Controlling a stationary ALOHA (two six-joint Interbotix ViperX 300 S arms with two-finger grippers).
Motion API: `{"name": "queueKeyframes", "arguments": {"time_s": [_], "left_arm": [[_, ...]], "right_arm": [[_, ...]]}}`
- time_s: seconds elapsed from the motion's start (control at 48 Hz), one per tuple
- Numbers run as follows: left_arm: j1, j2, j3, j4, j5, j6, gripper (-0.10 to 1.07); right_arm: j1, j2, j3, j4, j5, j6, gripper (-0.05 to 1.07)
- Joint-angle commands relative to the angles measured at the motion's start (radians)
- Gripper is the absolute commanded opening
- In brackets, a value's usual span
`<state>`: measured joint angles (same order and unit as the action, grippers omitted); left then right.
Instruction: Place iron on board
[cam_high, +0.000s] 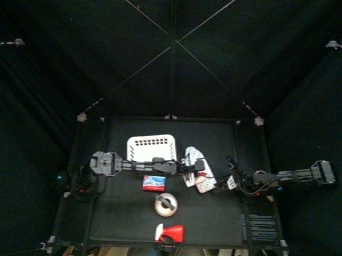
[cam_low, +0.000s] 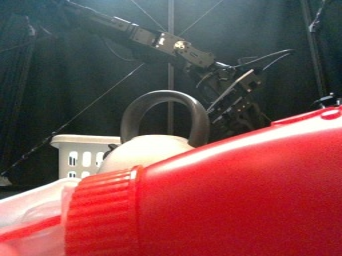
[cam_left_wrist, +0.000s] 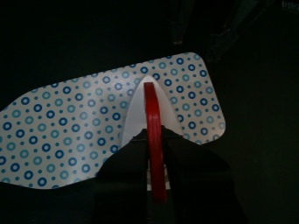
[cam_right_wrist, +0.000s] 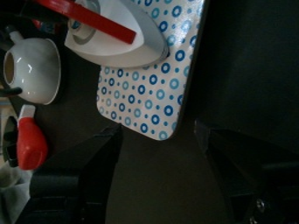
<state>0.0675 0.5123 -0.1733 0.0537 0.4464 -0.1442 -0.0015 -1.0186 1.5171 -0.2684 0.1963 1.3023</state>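
Iron's place: the iron (cam_right_wrist: 111, 39) sits on top of the board (cam_right_wrist: 146, 87), at the end nearer the right gripper (cam_right_wrist: 158, 175). Its red handle is uppermost.
Board's long axis: in the right wrist view the board runs lengthwise away from the right gripper. In the top view it lies across the table's depth, between the two arms.
Right pincer: the jaws stand wide apart with nothing between them. They are clear of the board's near end and touch neither board nor iron.
Direction iron to right pincer: the iron is ahead of the jaws and off to one side, with the bare stretch of board between them.
Left pincer: the left gripper (cam_high: 171, 165) is over the board, at the iron's red handle. Its wrist view shows the dotted board and a red upright edge close in front, but not whether the jaws are apart or together.
Nearer arm: the left, judging from the top view.
Judgement: the placing looks done. The right arm's retreat should follow the board's axis backward, so that the iron is not swept off.
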Motion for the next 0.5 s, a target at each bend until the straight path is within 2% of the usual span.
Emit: {"name": "queueKeyframes", "arguments": {"time_s": [0.0, 0.188, 0.312, 0.479], "left_arm": [[0.005, -0.018, -0.031, 0.005, -0.003, 0.002, 0.46], [0.003, -0.018, -0.032, 0.005, -0.003, 0.002, 0.46], [0.005, -0.018, -0.031, 0.005, -0.003, 0.002, 0.46], [0.005, -0.020, -0.031, 0.006, -0.003, 0.002, 0.46]], "right_arm": [[-0.008, 0.040, 0.009, -0.003, -0.061, -0.002, 0.97], [-0.012, 0.092, 0.017, -0.023, -0.178, -0.002, 0.96], [-0.026, 0.130, 0.018, -0.026, -0.216, -0.002, 0.96], [-0.038, 0.173, 0.023, -0.026, -0.247, 0.003, 0.88]]}}
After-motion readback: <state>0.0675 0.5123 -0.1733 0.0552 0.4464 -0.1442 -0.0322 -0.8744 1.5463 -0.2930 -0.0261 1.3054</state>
